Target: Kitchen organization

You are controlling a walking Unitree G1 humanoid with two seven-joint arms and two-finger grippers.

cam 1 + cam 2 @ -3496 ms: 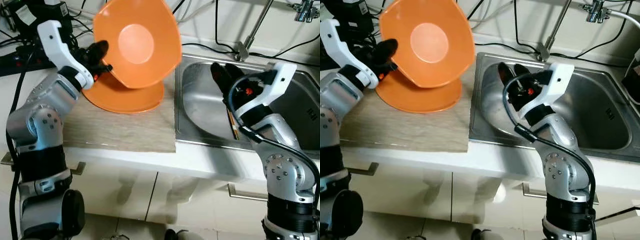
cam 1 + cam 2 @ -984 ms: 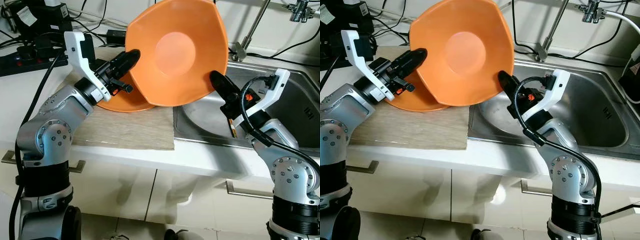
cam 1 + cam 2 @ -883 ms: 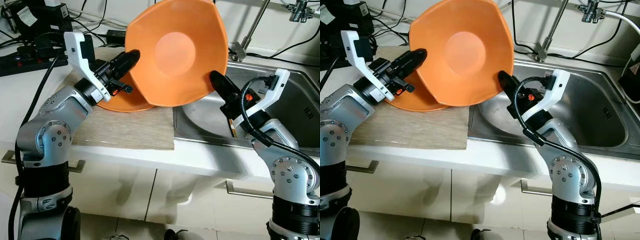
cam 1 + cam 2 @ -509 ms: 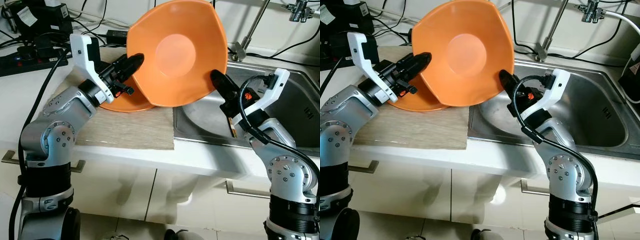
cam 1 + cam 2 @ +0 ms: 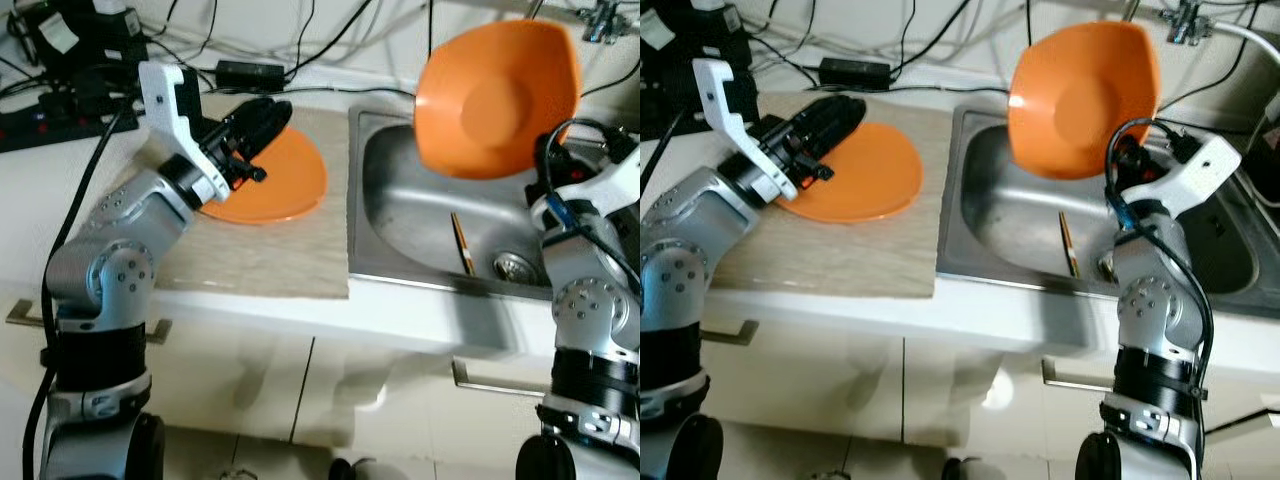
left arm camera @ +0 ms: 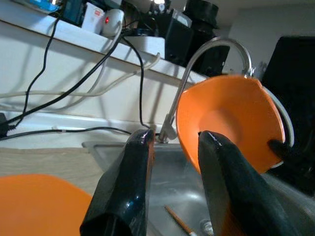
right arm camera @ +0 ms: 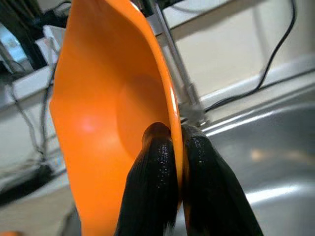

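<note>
Right gripper clamps the orange bowl by its rim above the sink; left gripper, fingers apart, hovers over the orange plate; next, probably lower the bowl into the basin.

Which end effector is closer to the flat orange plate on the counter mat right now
Left. The left end effector hovers open at the orange plate. The right end effector is off over the sink, pinching the orange bowl by its rim.

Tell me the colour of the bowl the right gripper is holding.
Plain orange bowl, no pattern; the left eye view shows it best.
</note>
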